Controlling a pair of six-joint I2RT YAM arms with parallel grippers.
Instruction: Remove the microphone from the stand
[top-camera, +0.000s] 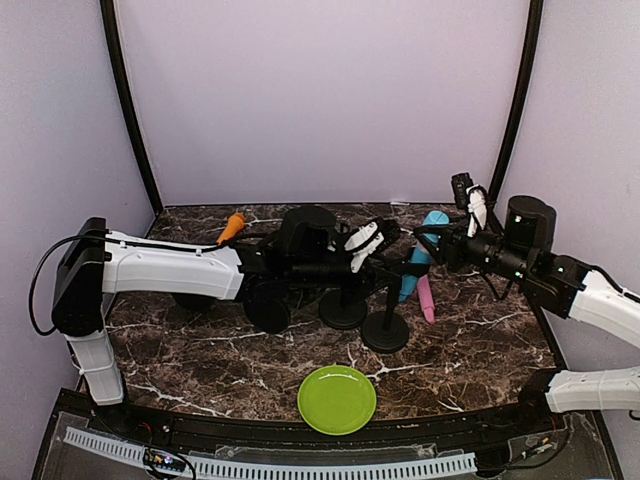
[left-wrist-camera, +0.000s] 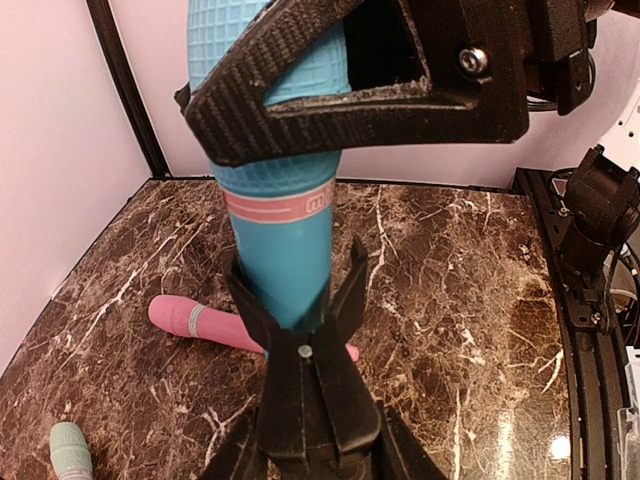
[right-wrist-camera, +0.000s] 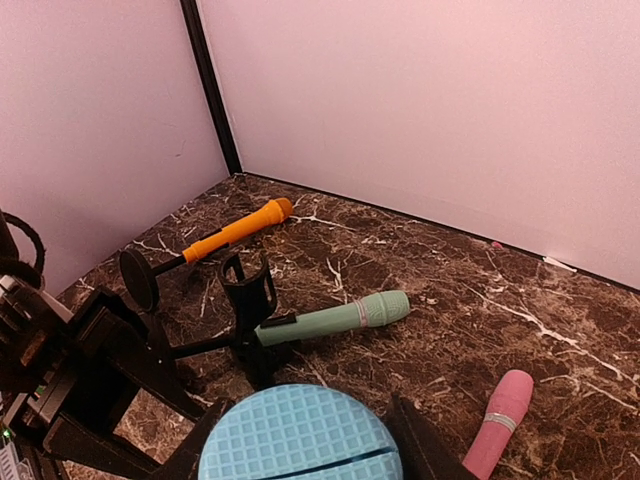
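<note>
The dark marble table (top-camera: 480, 350) carries everything. The left arm (top-camera: 170, 268) stretches flat from 9 o'clock towards the middle. The right arm (top-camera: 540, 262) reaches in from 3 o'clock with its elbow raised.

At about 4 o'clock from the table's centre, a black microphone stand (top-camera: 386, 330) rises from a round base. The blue microphone (left-wrist-camera: 285, 250) leans in it, with its smooth handle seated between the forked prongs of the clip (left-wrist-camera: 305, 390). It has a waffle-textured head and a pink band with pale lettering.

The right gripper (right-wrist-camera: 300, 445) is closed on that head, a finger on each side. The left gripper (left-wrist-camera: 310, 455) appears clamped on the stand just under the clip.

A green plate (top-camera: 337, 399) lies at 6 o'clock. A pink microphone (top-camera: 426, 298) lies at 3 o'clock, and an orange microphone (top-camera: 232, 228) at 11.
</note>
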